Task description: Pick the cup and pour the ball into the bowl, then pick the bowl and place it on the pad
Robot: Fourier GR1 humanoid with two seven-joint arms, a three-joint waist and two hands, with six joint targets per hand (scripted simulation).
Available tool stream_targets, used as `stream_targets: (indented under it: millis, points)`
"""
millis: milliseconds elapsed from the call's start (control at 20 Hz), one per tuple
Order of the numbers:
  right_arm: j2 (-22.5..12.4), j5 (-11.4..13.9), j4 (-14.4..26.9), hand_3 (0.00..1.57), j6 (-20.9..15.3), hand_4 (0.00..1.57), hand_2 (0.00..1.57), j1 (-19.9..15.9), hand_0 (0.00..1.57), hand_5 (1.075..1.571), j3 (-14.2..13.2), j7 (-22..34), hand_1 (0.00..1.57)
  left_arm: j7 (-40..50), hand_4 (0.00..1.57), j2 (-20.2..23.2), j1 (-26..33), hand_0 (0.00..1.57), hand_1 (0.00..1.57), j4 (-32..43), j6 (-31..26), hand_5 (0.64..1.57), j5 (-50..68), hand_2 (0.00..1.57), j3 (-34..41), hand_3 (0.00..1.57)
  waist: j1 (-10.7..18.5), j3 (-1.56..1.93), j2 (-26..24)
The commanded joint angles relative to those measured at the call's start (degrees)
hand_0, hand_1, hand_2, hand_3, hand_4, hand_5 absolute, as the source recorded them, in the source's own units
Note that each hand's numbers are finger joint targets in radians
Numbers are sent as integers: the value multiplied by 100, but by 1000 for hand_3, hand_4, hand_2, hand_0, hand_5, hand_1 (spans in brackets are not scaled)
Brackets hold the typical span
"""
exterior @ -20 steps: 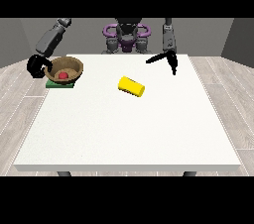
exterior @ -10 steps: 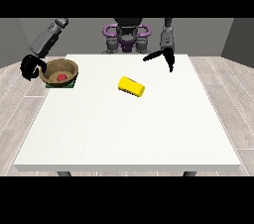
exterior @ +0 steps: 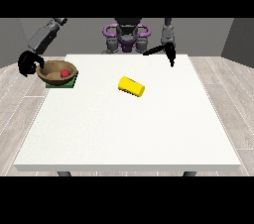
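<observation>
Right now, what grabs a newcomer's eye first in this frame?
The yellow cup lying on its side near the middle of the white table. Next, the brown bowl with a red ball in it, held just over the green pad at the table's left edge by the hand at the view's left.

The bowl (exterior: 57, 72) is held just over the pad (exterior: 61, 84) at the table's (exterior: 129, 134) far left corner, with the ball (exterior: 64, 73) inside it. The hand at the view's left (exterior: 28, 63) is just left of the bowl. The cup (exterior: 131, 86) lies on its side near mid-table; the hand at the view's right (exterior: 166, 51) hangs behind it, to the right
</observation>
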Motion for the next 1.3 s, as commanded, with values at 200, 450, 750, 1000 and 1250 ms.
stream_targets:
  millis: [200, 450, 750, 1000, 1250]
  points:
    - [215, 480, -54, 1114, -291, 686, 1571, 140, 1571, 1565, 430, -308, 1571, 291, 0, -73, 30, 0, 0, -354, 21, 1565, -79, 0, -124, 0, 61, 3, 39]
    - [-432, 562, 108, 872, -684, 0, 1045, -15, 1103, 1539, 346, -23, 1103, 311, 0, -30, -18, 0, 0, -689, 0, 1565, -77, 0, -135, 0, 58, 8, 364]
    - [-777, 627, 177, 238, -784, 0, 405, -41, 0, 1487, 312, -32, 0, 213, 0, 19, 496, 0, 0, -1147, -133, 1565, 16, 0, -179, 0, 102, 4, 389]
    - [-724, 643, 112, 275, -744, 0, 326, -232, 0, 1492, 371, 241, 0, 423, 0, -7, 396, 0, 0, -1039, -56, 1568, -66, 0, -133, 0, -21, 1, 118]
    - [-1310, 405, 77, 257, 162, 0, 269, -378, 0, 1501, 189, 533, 0, 535, 0, -7, 635, 0, 0, -955, -149, 1569, 34, 0, -91, 0, -206, -2, -174]
